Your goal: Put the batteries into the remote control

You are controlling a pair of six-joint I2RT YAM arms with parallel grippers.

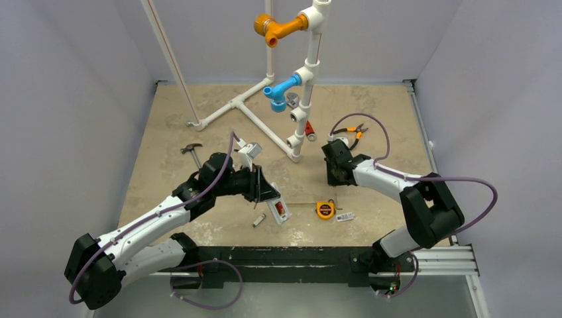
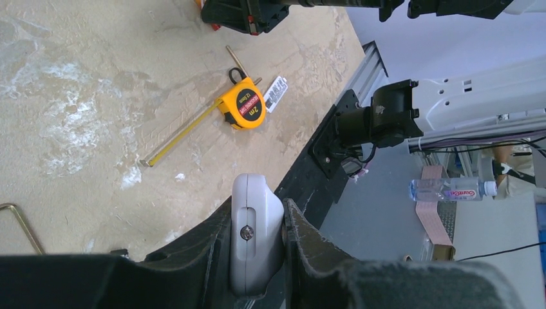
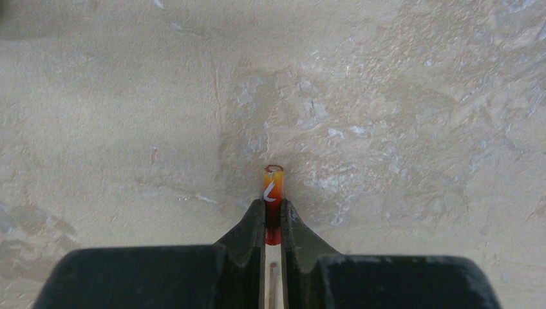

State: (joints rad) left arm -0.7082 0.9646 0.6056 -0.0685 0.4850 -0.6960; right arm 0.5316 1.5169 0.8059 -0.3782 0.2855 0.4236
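Observation:
My left gripper (image 1: 267, 191) is shut on the white remote control (image 1: 282, 216), gripping one end of it well above the table, back side up. A red battery (image 1: 280, 208) lies in its open bay. In the left wrist view the remote's end (image 2: 256, 225) sits clamped between my left gripper's (image 2: 257, 222) fingers. My right gripper (image 1: 337, 177) points down at the table right of centre. In the right wrist view my right gripper (image 3: 273, 211) is shut on a red-orange battery (image 3: 273, 187), whose tip sticks out past the fingertips close above the table.
A small grey piece (image 1: 260, 220) lies by the remote. An orange tape measure (image 1: 325, 210) with its tape pulled out and a barcode label (image 1: 344, 216) lie between the arms. A hammer (image 1: 192, 151), pliers (image 1: 354, 136), a red-handled tool (image 1: 309, 129) and a white pipe frame (image 1: 265, 129) stand farther back.

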